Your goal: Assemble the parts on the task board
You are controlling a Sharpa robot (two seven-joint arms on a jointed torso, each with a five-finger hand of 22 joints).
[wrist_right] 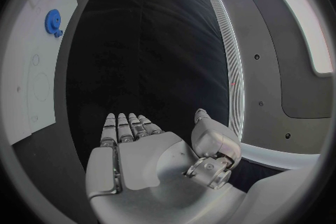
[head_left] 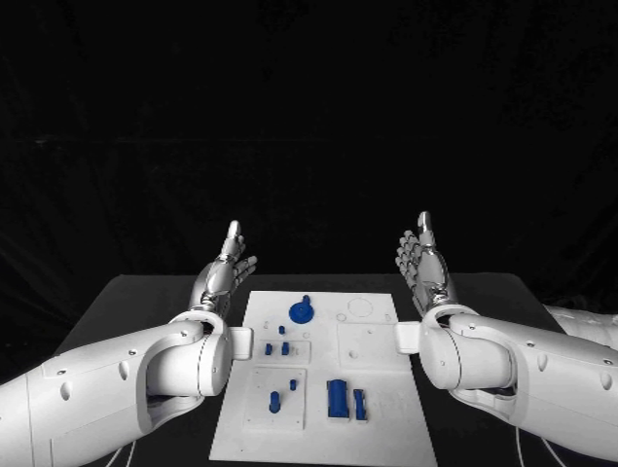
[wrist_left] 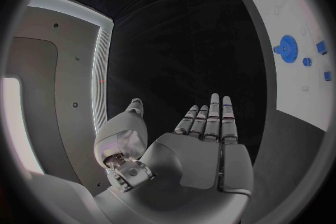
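Both the left hand [head_left: 222, 274] and right hand [head_left: 423, 265] are raised flat beside the task board [head_left: 379, 428], fingers straight, holding nothing; blue gear [head_left: 302, 312] and smaller parts [head_left: 340, 398] sit on it, so whether assembly is pending or complete cannot be judged.

The head camera looks down from behind onto the task board [head_left: 323, 389]. Each wrist camera sits close behind its own palm, the left hand [wrist_left: 203, 151] and right hand [wrist_right: 140, 151], facing across the board; both catch its blue gear [wrist_left: 288, 46] and the opposite hand
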